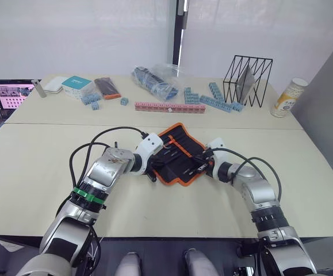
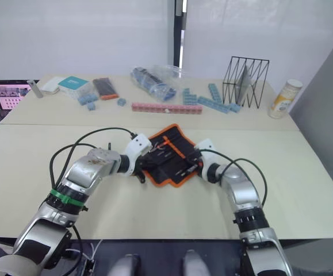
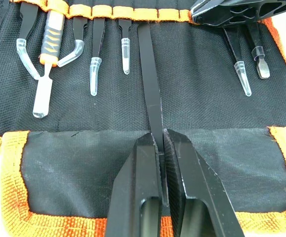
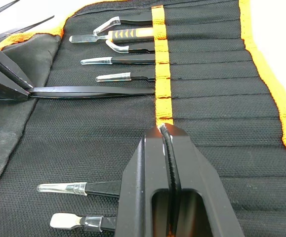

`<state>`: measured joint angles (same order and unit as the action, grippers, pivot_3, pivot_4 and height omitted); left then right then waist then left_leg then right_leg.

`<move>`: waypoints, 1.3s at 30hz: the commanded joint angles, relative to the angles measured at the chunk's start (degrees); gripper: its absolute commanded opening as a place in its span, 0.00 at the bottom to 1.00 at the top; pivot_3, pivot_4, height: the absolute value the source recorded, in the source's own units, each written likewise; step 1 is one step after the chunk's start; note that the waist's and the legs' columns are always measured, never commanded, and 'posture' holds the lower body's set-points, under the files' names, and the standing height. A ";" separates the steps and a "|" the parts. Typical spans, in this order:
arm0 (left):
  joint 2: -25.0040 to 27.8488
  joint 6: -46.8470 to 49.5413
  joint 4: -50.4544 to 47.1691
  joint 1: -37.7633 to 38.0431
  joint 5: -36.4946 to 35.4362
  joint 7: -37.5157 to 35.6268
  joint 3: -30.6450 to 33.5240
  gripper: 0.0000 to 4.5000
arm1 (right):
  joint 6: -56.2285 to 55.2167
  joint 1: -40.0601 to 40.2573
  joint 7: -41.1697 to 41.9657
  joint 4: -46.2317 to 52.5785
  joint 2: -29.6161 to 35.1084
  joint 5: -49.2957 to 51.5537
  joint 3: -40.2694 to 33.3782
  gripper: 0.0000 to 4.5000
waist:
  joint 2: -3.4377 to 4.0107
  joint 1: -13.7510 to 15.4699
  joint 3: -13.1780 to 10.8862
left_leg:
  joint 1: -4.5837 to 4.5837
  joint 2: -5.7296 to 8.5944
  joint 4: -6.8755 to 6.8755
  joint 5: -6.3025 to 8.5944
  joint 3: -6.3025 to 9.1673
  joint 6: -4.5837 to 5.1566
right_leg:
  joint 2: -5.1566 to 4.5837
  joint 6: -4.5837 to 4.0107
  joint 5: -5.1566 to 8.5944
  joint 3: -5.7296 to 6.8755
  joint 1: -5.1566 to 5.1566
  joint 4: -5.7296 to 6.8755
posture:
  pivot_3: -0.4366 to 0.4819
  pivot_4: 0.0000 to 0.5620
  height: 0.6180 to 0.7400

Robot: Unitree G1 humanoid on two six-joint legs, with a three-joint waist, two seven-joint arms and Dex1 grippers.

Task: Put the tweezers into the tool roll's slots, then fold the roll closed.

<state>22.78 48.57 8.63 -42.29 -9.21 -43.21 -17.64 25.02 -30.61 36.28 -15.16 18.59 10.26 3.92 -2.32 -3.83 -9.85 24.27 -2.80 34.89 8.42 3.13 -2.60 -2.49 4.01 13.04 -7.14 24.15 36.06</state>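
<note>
The tool roll point(image 1: 180, 152) lies open on the table's middle, black with orange trim. My left gripper point(image 3: 161, 140) is at its left edge, shut on a slim black tweezer point(image 3: 150, 84) whose far end lies at the orange strap point(image 3: 103, 11) by the slots. My right gripper point(image 4: 163, 131) is at the roll's right side, shut on that orange strap point(image 4: 161, 74). Several capped tweezers point(image 3: 96, 54) and an orange-handled tool point(image 3: 51, 39) sit under the strap. More thin black tweezers point(image 4: 14, 27) lie just past the roll's edge.
Behind the roll runs a pink block row point(image 1: 169, 107) with blue blocks point(image 1: 212, 100) near it. A wire rack point(image 1: 248, 79) and a bottle point(image 1: 287, 98) stand at the back right. A plastic bag point(image 1: 154, 77), a teal box point(image 1: 76, 85) and a laptop point(image 1: 11, 95) are further left.
</note>
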 commanded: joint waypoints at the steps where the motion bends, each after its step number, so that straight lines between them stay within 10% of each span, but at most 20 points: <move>1: -1.75 -2.73 1.99 -2.73 0.96 0.85 0.38 0.00 | 0.27 0.69 -0.22 -0.72 -0.02 -0.55 0.28 0.00 | 0.00 0.01 0.00 | 0.00 0.00 0.00 0.00 0.00 0.00 | 0.00 0.00 0.00 0.00 0.00 0.00 | 0.48 0.27 1.00; 19: -14.94 -28.25 36.66 -14.69 8.83 2.46 0.23 0.00 | 0.88 2.96 -0.75 0.90 -0.50 -1.15 1.74 0.00 | 0.00 0.34 0.00 | -0.01 0.04 0.03 0.00 0.02 0.00 | 0.00 0.04 0.00 0.00 -0.07 -0.01 | 0.48 0.27 1.00; 27: -14.66 -30.22 36.80 -13.70 8.92 0.12 2.14 0.00 | 1.15 3.40 -0.64 1.26 -0.03 -1.02 1.54 0.00 | 0.00 0.46 0.00 | -0.01 0.07 0.17 0.00 0.05 0.00 | -0.01 0.11 -0.04 -0.03 -0.13 -0.01 | 0.48 0.27 1.00; 39: -6.43 -11.39 4.34 -2.72 3.67 -3.03 6.80 0.97 | -0.35 3.86 5.15 4.29 1.07 5.47 -2.60 0.00 | 0.02 -0.13 -0.01 | 0.02 0.06 -0.05 0.00 0.06 0.01 | 0.00 0.09 0.02 -0.05 -0.01 0.03 | 0.48 0.27 1.00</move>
<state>16.12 33.88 20.03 -45.26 -3.71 -46.16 -11.91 24.34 -27.01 39.89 -12.36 19.36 13.91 2.25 -2.30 -3.96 -9.86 24.30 -2.73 34.87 8.42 3.19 -2.59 -2.49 4.10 13.06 -7.19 24.13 36.09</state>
